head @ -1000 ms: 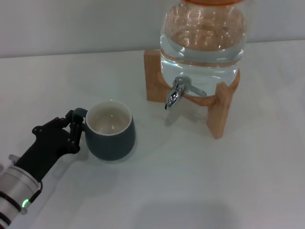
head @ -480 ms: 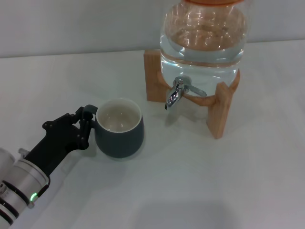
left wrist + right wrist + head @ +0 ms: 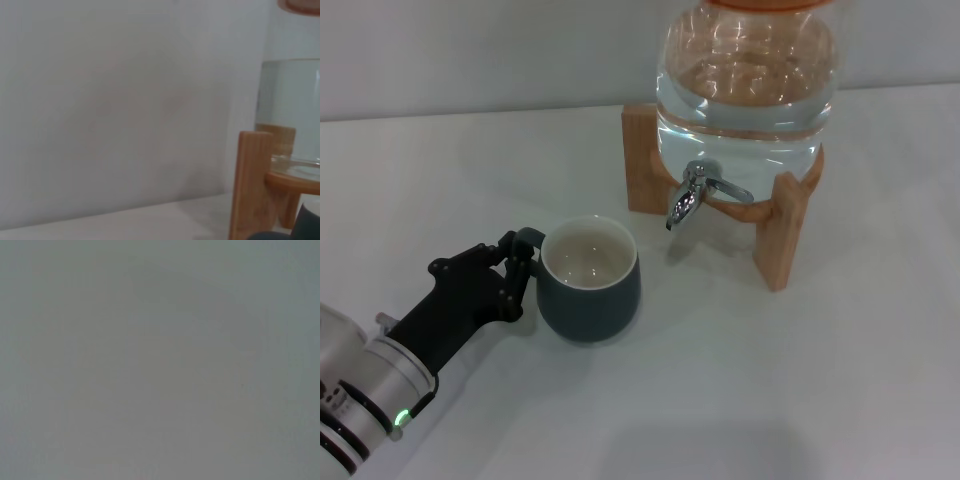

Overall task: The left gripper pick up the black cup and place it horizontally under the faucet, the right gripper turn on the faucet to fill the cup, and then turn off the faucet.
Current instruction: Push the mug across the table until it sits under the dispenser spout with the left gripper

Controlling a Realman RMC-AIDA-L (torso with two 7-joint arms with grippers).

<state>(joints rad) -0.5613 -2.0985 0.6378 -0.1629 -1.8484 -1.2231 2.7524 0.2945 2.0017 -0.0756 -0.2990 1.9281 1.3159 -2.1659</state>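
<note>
Gripping the small loop handle, the left end effector (image 3: 515, 262) clamps the squat, rounded black cup (image 3: 590, 280) upright on the smooth white table (image 3: 770, 380), near the chrome faucet (image 3: 688, 195).

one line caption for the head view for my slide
Left gripper holds the black cup by its handle, short of the faucet.

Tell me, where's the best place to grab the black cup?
Probably by its small loop handle, coming from the robot's left. The black cup stands upright with that handle facing the left gripper, which is already shut on it.
</note>
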